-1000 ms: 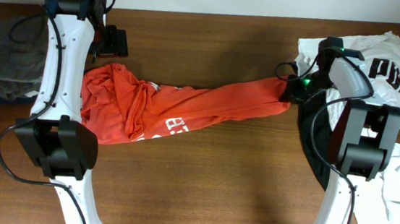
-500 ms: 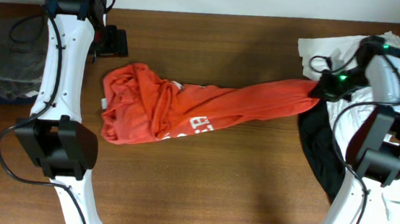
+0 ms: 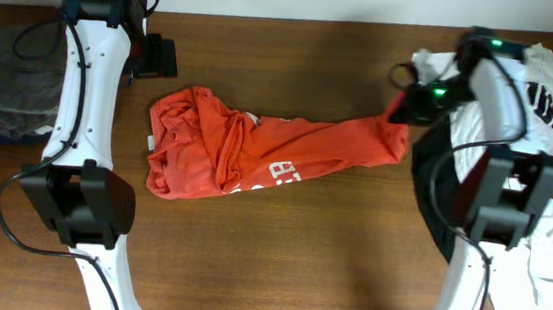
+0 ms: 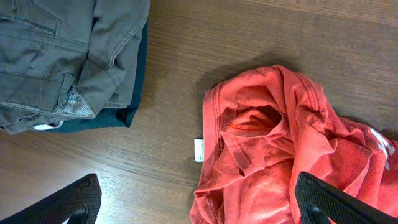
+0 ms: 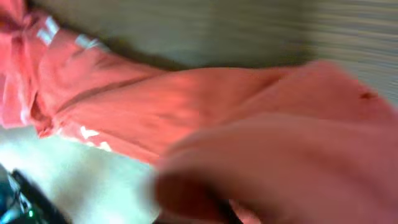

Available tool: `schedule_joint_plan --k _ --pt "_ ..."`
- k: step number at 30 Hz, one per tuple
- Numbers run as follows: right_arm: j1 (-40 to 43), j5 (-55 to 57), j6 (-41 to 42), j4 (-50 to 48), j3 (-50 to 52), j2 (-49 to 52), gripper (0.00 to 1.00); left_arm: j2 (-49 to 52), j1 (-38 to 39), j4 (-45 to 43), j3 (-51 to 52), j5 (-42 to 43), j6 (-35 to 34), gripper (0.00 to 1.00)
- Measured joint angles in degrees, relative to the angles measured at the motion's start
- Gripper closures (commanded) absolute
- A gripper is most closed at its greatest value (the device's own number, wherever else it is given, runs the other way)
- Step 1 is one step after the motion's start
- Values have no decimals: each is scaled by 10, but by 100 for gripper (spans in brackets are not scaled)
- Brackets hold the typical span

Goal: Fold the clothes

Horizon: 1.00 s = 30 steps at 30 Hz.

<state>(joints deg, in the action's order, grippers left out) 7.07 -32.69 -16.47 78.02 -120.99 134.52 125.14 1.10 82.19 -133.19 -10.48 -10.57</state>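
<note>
An orange-red shirt (image 3: 257,153) lies stretched across the middle of the table, bunched at its left end (image 4: 273,143). My right gripper (image 3: 401,108) is shut on the shirt's right end and holds it lifted; the right wrist view is blurred and filled with the orange cloth (image 5: 205,106), which hides the fingers. My left gripper (image 4: 196,208) is open and empty above the table just left of the shirt's bunched end; in the overhead view it sits at the back left (image 3: 155,57).
Folded grey trousers on a dark garment (image 3: 12,77) lie at the far left, also in the left wrist view (image 4: 68,56). A pile of white printed clothes (image 3: 533,92) and a black garment (image 3: 433,204) lie at the right edge.
My right gripper pulled the shirt's end far to the right, dragging the shirt rightward, then came back left and up. The left arm has not moved.
</note>
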Motion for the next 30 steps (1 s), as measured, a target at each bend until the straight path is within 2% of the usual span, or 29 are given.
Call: schedule_joint_plan --k 13,24,30 --pt "-195 3 -1 7 0 0 96 0 0 -11 0 0 0 1" --pt "-269 46 4 -3 0 0 96 0 0 -15 0 0 0 1" --pt "-293 53 15 -44 0 0 90 0 0 -15 0 0 0 1"
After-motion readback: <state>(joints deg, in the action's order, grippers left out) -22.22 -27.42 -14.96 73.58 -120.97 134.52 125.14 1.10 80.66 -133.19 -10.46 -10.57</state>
